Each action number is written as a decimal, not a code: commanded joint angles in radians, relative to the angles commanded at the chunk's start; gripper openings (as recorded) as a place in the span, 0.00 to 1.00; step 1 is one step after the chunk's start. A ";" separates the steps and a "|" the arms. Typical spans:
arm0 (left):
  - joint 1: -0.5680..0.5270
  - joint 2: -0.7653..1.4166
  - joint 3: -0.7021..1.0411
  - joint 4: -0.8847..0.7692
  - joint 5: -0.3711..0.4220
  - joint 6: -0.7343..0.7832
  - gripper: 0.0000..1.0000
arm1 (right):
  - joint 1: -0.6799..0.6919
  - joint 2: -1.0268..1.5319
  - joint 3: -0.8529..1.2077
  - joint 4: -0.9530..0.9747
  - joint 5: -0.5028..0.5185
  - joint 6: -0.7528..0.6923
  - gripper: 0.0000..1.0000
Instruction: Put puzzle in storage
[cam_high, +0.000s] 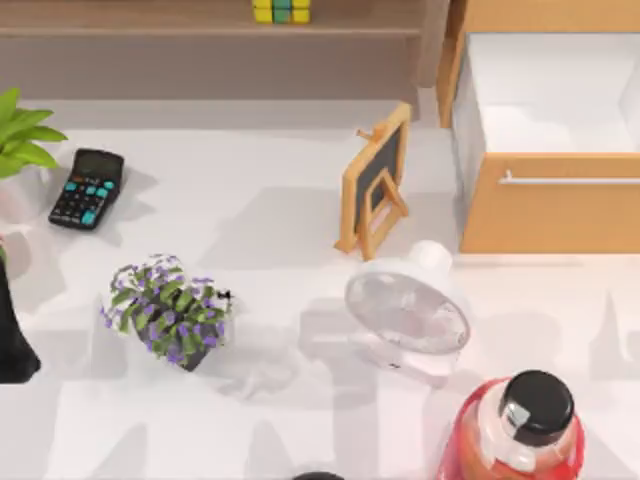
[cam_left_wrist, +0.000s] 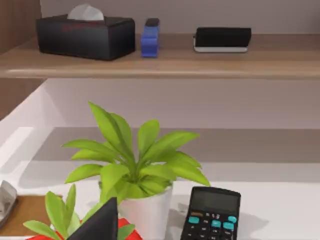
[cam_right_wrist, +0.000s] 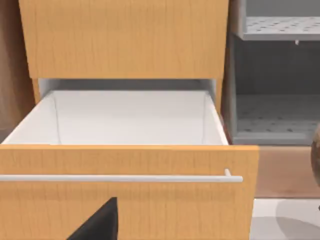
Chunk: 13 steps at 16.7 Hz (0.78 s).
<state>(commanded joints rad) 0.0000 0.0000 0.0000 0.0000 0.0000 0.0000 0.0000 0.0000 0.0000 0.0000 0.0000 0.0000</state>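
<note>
Nearest me on the tabletop (cam_high: 300, 190) stands a red bottle with a black cap (cam_high: 522, 428), and just beyond it a small white fan (cam_high: 408, 308); to the left sits a pot of purple flowers (cam_high: 168, 310); farther back stand a small chalkboard easel (cam_high: 376, 180) near the middle and a black calculator (cam_high: 88, 187) at the left, beside a green leafy plant in a white pot (cam_left_wrist: 135, 165); my left arm (cam_high: 12, 330) rests at the tabletop's left edge, and I cannot tell whether either of my grippers is open or closed; the storage (cam_high: 550, 205) stands at the right, pulled open with its white inside bare, its silver bar handle (cam_right_wrist: 120, 178) across the front; farthest away, on the wooden shelf (cam_high: 180, 18) at the back, sits the puzzle (cam_high: 281, 10), well apart from the storage; the same shelf (cam_left_wrist: 165, 62) carries a black tissue box (cam_left_wrist: 85, 36).
</note>
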 joint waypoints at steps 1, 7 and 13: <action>0.000 0.000 0.000 0.000 0.000 0.000 1.00 | 0.000 0.000 0.000 0.000 0.000 0.000 1.00; 0.000 0.000 0.000 0.000 0.000 0.000 1.00 | 0.116 0.150 0.122 0.078 0.084 0.013 1.00; 0.000 0.000 0.000 0.000 0.000 0.000 1.00 | 0.398 0.648 0.471 0.271 0.298 0.038 1.00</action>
<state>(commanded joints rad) 0.0000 0.0000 0.0000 0.0000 0.0000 0.0000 0.3978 0.6479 0.4712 0.2714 0.2984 0.0382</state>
